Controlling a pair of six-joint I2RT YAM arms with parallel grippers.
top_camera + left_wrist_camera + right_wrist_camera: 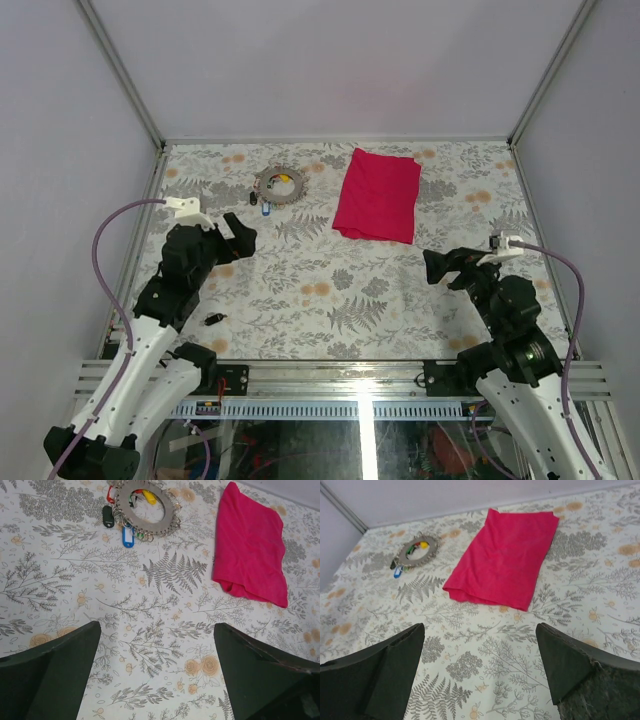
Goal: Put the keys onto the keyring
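The grey metal keyring [268,178] lies flat at the far left of the table. Keys hang at its edge: a blue one [266,209], a black one [254,196] and a yellow one [284,180] inside the ring. The left wrist view shows the keyring [150,529] with blue [128,536], black [107,516], yellow [149,496], red and green keys on small rings. My left gripper [240,235] is open and empty, short of the ring [156,645]. My right gripper [440,265] is open and empty at the right [480,640].
A folded red cloth [378,195] lies right of the keyring [431,545], also in the left wrist [250,550] and right wrist [505,555] views. A small black item [212,319], perhaps a loose key, lies near the left arm. Grey walls enclose the table.
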